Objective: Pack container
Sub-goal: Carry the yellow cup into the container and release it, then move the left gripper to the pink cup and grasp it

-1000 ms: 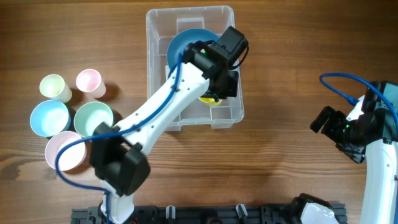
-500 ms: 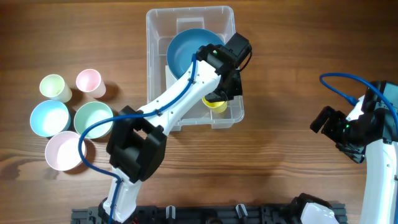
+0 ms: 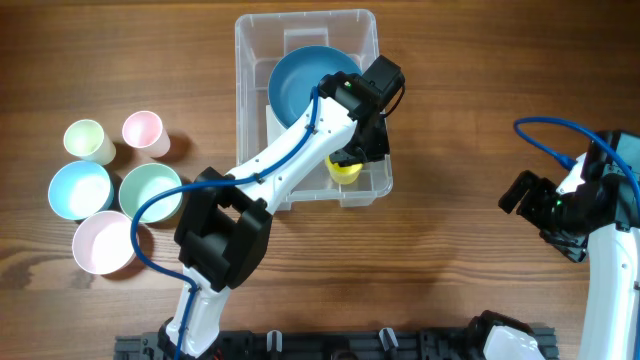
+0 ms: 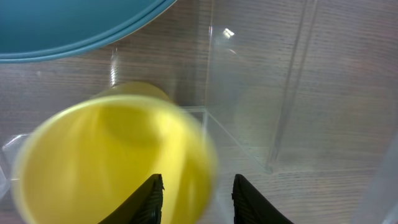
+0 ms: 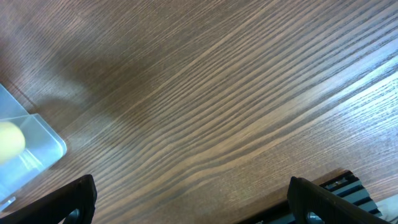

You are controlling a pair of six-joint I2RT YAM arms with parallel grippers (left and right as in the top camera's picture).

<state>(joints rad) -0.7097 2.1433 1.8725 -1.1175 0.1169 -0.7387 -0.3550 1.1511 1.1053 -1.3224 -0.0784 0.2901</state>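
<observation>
The container [image 3: 250, 60] is a clear plastic bin at the table's upper middle. A large blue bowl [image 3: 300, 80] lies in its far half. A yellow cup [image 3: 345, 171] sits in its near right corner. My left gripper [image 3: 362, 135] reaches into the bin just above the cup. In the left wrist view the fingers [image 4: 196, 199] are apart around the cup's rim [image 4: 112, 162], with a gap on the right side; the cup looks blurred. My right gripper [image 3: 545, 215] is open and empty at the table's right side, its fingers [image 5: 193, 199] wide over bare wood.
Left of the bin stand several pastel cups and bowls: a pale green cup [image 3: 87, 141], a pink cup [image 3: 144, 132], a light blue bowl [image 3: 80, 189], a mint bowl [image 3: 150, 192] and a pink bowl [image 3: 103, 243]. The bin's corner [image 5: 31, 143] shows in the right wrist view.
The left arm has swung its elbow right and the gripper has moved down into the bin. The yellow cup now shows lower in the bin's corner, free of the fingers. The right arm has not moved.
</observation>
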